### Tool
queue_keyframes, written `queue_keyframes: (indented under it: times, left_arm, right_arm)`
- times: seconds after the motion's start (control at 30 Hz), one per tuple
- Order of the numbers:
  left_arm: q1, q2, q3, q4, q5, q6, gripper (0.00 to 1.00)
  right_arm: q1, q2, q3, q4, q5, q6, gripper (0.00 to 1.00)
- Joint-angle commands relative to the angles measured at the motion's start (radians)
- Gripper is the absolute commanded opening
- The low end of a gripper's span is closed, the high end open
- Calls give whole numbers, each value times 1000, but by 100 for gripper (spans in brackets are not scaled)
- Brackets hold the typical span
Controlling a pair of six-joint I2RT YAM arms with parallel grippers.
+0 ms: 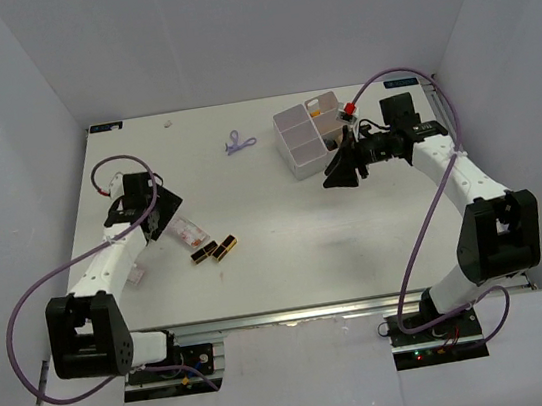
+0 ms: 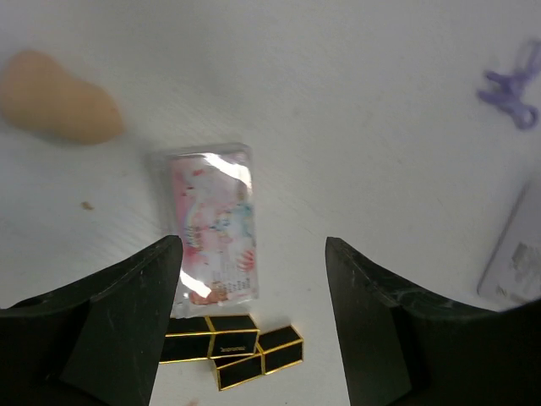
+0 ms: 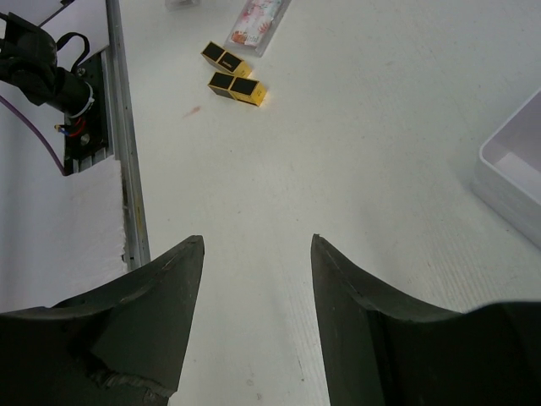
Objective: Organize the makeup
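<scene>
White table [image 1: 289,261], matte, boxed in by plain white walls on three sides. Near edge: aluminium rail [image 1: 297,315] with two arm bases bolted on and a purple cable [image 1: 26,328] looping off each arm.

Nearest loose items, left of centre:
- black-gold lipsticks [image 1: 203,254], count 2, lying flat side by side and touching
- clear pinkish packet [image 2: 213,224], count 1, flat, just beyond the lipsticks
- small clear item [image 1: 136,275] beside the left forearm, too small to identify

Left gripper [image 2: 254,249] hangs over the packet's far end, jaws wide apart and nothing between them. The left wrist view shows the packet partly behind the left finger. Peach sponge [image 2: 59,97], count 1, lies beyond the packet to its left, apart from it; the left arm blocks it in the top view.

Right gripper [image 3: 256,241] sits mid-table on the right, pointing across bare table toward the lipsticks. Jaws are parted and it grips nothing.

Further back:
- white box [image 1: 298,164], count 1, four compartments, just beside the right gripper's wrist; an orange tube [image 1: 316,111] shows in its far-right compartment, something brownish in the near-right one, the other two look bare
- lilac clip [image 1: 239,144], count 1, on open table left of the box, well apart from it
- tiny pale speck [image 1: 168,123] at the far edge, can't tell what it is

Nothing stands between either gripper and the lipstick and packet group.
</scene>
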Motion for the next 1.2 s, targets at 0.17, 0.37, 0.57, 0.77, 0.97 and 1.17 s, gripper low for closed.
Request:
queue_keyframes:
  times: [0.17,0.37,0.57,0.77,0.97,1.17]
  left_arm:
    - [55,113,104,-210,-242,-292,77]
    - [82,216,147,-274,-236,-357,79]
    - [176,321,193,-244,-225,-356,65]
    - [185,386,242,-233,-223,-330,34]
    - [184,293,172,-129,-176,-216,23]
    - [184,130,73,35,-58,-30,17]
  right_arm:
    - [-16,-40,-24,23,-42,-9,60]
    - [-30,-38,-29,23,-48,-7,60]
    - [-37,-38,-32,21,-51,-6,61]
    - [-52,-31,-39,21,-53,-2,61]
    - [-59,-26,-39,21,-48,-2,61]
    - [-59,-20,-35,19,-42,4,61]
